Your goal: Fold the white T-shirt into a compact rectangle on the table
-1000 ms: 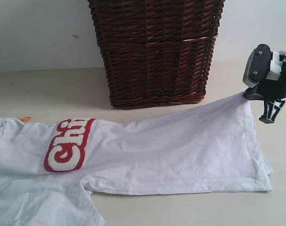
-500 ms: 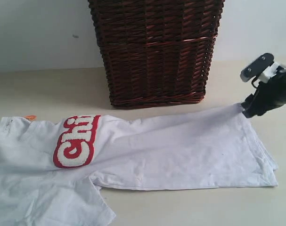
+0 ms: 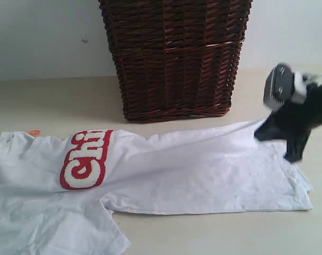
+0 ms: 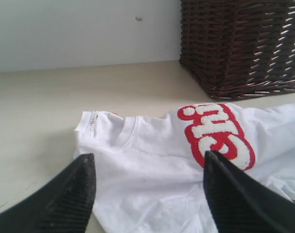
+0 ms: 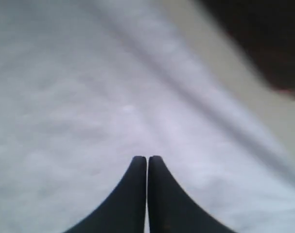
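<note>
The white T-shirt (image 3: 203, 170) lies spread across the table (image 3: 54, 101), with the red-outlined letters (image 3: 85, 159) to the left and a small orange tag (image 3: 33, 133) at the far left. My right gripper (image 3: 260, 133) is at the shirt's far right corner, where a ridge of fabric rises to it. Its jaws (image 5: 147, 158) are pressed together over blurred white cloth (image 5: 89, 97) and seem to pinch the fabric. My left gripper (image 4: 148, 160) is open, held up and back in front of the shirt (image 4: 152, 194), away from the letters (image 4: 217, 133). It does not show in the exterior view.
A tall dark brown wicker basket (image 3: 176, 58) stands at the back middle, just behind the shirt's far edge, and it also appears in the left wrist view (image 4: 244, 43). A pale wall runs behind the table. The shirt's lower left hangs past the exterior view's edge.
The shirt first slid to the right and has since stayed put. My right gripper has swung left and turned, now sitting lower over the shirt's right corner.
</note>
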